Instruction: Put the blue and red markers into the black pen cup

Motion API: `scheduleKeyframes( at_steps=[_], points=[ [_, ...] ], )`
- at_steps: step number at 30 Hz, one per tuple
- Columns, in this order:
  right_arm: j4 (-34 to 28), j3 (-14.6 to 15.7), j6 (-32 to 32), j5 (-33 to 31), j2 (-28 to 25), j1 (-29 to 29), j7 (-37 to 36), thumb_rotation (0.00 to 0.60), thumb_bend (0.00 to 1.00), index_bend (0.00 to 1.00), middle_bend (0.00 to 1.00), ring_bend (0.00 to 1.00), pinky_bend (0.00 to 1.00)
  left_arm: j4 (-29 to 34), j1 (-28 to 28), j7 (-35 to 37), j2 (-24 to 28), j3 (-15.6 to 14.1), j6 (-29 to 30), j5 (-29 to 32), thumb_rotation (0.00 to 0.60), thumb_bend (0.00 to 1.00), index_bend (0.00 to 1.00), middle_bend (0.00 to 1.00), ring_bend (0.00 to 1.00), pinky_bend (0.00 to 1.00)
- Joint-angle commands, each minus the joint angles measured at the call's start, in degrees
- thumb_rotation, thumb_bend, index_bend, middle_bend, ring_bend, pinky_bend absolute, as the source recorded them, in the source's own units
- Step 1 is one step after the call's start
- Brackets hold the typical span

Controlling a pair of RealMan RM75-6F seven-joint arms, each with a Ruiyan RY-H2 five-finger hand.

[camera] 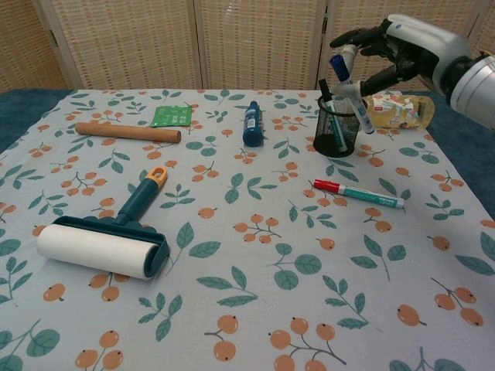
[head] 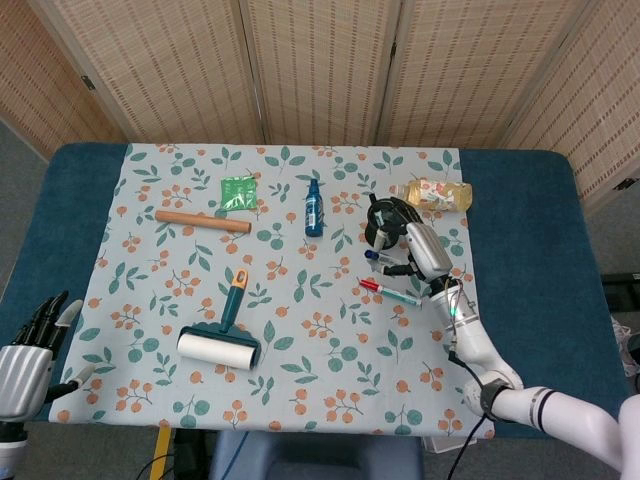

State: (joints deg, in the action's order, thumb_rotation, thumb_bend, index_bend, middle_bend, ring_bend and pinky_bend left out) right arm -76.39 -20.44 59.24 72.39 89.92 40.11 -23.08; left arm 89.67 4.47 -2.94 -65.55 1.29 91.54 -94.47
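Observation:
My right hand point(camera: 410, 46) is raised over the black mesh pen cup point(camera: 339, 127) and holds the blue marker point(camera: 352, 89) tilted, blue cap up, its lower end beside the cup's rim. In the head view the right hand point(head: 420, 250) partly covers the pen cup point(head: 383, 225), with the blue marker point(head: 378, 257) sticking out to the left. A dark pen stands in the cup. The red marker point(camera: 358, 193) lies flat on the floral cloth in front of the cup, also seen as the red marker point(head: 390, 292). My left hand point(head: 25, 350) hangs at the table's near left corner, empty, fingers apart.
A lint roller point(camera: 108, 239) with a teal handle lies front left. A wooden rod point(camera: 128, 133), a green packet point(camera: 172, 116) and a blue bottle point(camera: 252, 124) lie at the back. A yellow packaged bottle point(camera: 398, 110) lies to the right of the cup.

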Motion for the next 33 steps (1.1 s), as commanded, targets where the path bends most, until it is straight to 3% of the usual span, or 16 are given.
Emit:
scheduleKeyframes(
  at_steps=[1,8,23,33],
  points=[
    [3.87,-5.10,0.26,-4.50,4.36,3.94,0.32,0.600,0.25,0.65,0.14,0.00,0.00,-0.04,0.02,0.87,0.45,0.18,-0.38,0.80,0.600,0.21,0.00,0.00,0.01,0.27],
    [8.03,-9.86,1.94,-9.24,7.87,5.94,-0.97,0.600,0.25,0.65,0.14,0.00,0.00,0.20,-0.32,2.42,1.38,0.34,0.28,1.19,0.600,0.21,0.00,0.00,0.01,0.27],
    [29.67,-11.00,-5.06,-11.29,15.80,9.36,-14.19,0.600,0.25,0.65,0.14,0.00,0.00,0.22,-0.10,2.97,1.64,0.57,-0.74,2.46,0.600,0.21,0.00,0.00,0.01,0.27],
    [44.19,-11.61,-10.93,-10.27,21.67,15.70,-21.85,0.600,0.24,0.65,0.14,0.00,0.00,-0.23,-0.23,4.02,2.01,1.16,-0.51,3.55,0.600,0.21,0.00,0.00,0.01,0.27]
  ],
)
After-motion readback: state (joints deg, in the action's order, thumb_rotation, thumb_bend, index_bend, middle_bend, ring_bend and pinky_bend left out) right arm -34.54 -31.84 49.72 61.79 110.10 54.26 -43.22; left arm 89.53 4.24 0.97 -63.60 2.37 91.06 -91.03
